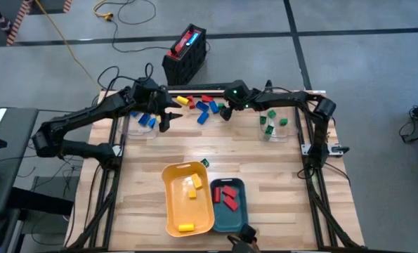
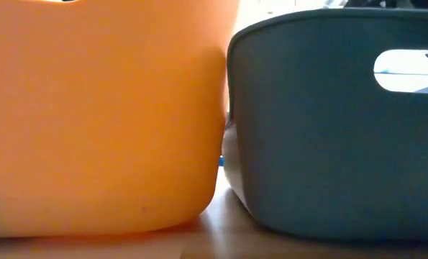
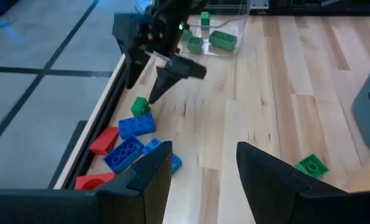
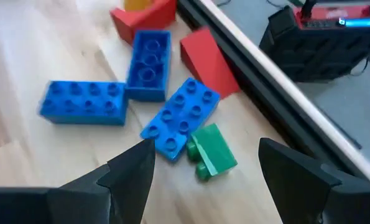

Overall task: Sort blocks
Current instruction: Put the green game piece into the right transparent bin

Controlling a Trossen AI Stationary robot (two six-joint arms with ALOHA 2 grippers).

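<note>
Right end effector (image 4: 200, 171), fingers apart and empty, hangs over a green block (image 4: 212, 150) that touches one of three blue blocks (image 4: 180, 116) at the counter's (image 1: 265, 179) far edge. Left end effector (image 3: 200, 171), also parted and empty, is poised near the same loose pile. Yellow tray (image 1: 172, 211): three yellow blocks (image 1: 192, 184). Teal tray (image 1: 216, 219) beside it: three red blocks (image 1: 227, 195). Clear container (image 1: 275, 132): green blocks, four visible. One green block (image 1: 204, 163) lies just beyond the yellow tray.
</note>
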